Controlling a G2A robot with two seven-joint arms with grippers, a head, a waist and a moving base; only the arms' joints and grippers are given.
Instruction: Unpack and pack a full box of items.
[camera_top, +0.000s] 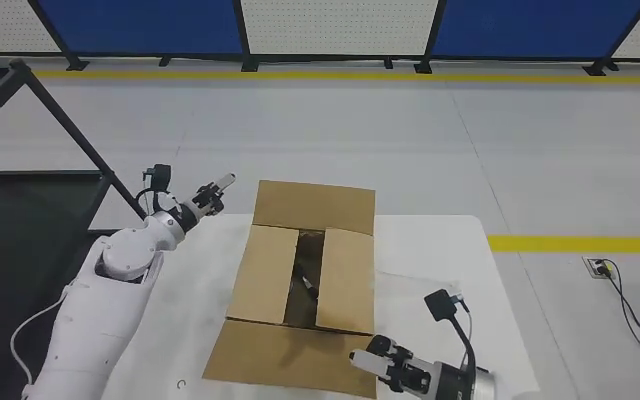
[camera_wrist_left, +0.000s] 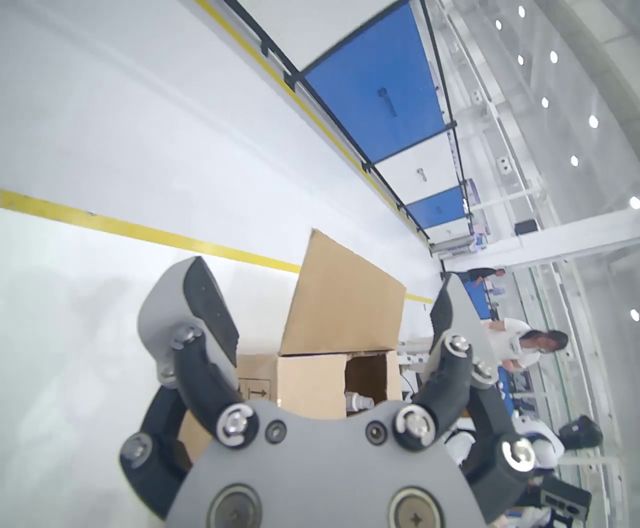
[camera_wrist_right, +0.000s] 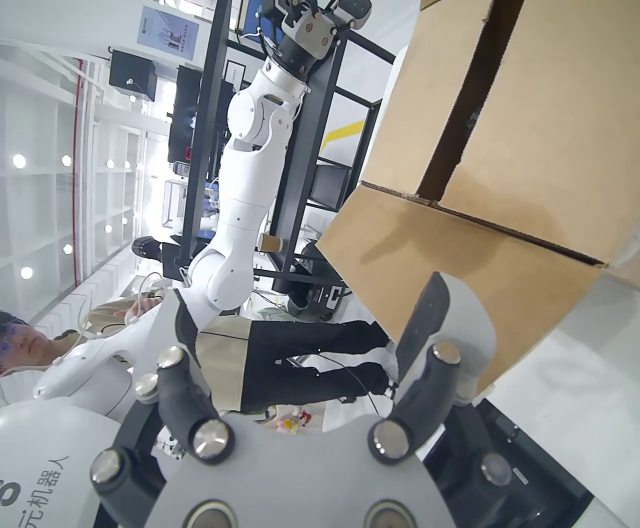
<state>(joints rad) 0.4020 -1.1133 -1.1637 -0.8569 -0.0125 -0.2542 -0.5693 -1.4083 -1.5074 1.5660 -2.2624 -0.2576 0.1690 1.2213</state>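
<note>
On the white table sits a brown cardboard box — the task's thing — and we place everything else by it. Its far flap stands up, its near flap lies folded outward toward the robot, and its two side flaps lean inward, leaving a dark slot between them. We cannot make out what lies inside. Near the box's far left corner, clear of the cardboard, hangs the left gripper, its fingers spread wide with nothing between them. At the right corner of the box's near flap we find the right gripper, fingers likewise spread apart and empty — one pad sits just beside the flap's edge, though we cannot tell whether it touches.
</note>
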